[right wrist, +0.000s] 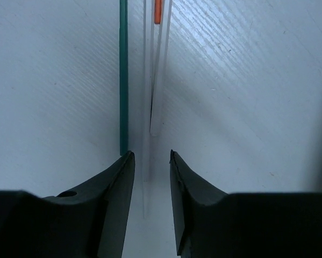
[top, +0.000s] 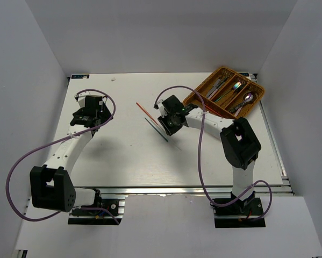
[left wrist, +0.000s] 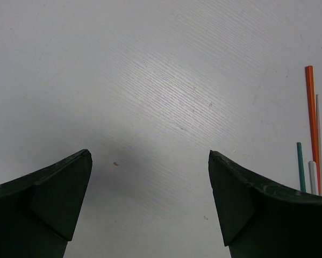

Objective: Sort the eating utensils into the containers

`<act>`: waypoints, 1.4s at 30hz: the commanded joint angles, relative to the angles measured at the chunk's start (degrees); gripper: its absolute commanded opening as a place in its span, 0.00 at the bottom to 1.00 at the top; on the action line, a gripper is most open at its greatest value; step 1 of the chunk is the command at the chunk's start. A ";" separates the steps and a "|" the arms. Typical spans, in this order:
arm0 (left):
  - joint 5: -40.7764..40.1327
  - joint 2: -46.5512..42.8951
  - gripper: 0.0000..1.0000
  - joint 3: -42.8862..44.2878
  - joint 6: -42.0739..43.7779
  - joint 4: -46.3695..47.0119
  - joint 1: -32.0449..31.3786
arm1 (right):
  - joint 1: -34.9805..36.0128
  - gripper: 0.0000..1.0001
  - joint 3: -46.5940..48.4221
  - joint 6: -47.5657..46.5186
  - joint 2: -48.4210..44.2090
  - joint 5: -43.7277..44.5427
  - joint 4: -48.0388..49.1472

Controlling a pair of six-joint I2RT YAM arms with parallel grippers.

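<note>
Plainly, the left tool (left wrist: 150,156) stands wide apart above the tabletop (left wrist: 150,80); the right tool (right wrist: 151,156) (narrow gap, above the chopsticks) clamped or not, I cannot tell.

White table (top: 123,156), plain white walls (top: 150,32), even light
</note>
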 commanded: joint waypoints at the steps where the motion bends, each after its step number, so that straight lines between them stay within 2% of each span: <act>1: 0.69 0.08 0.98 -0.34 0.48 1.45 -0.08 | 0.30 0.39 -1.63 0.15 -0.94 -0.40 -1.12; 23: 1.84 0.43 0.98 -0.43 0.66 1.63 -0.08 | 1.88 0.30 -4.63 -0.38 4.07 1.09 -0.06; 25: 1.84 0.34 0.98 -0.52 0.66 1.72 -0.17 | 1.97 0.27 -4.45 -0.47 5.12 1.71 -0.68; 32: 1.92 0.34 0.98 -0.43 0.75 1.72 -0.25 | 3.28 0.02 -4.45 0.67 4.16 5.92 -2.53; 42: 1.92 0.25 0.98 -0.52 0.75 1.72 -0.25 | 3.37 0.00 -1.20 7.79 0.74 5.84 0.72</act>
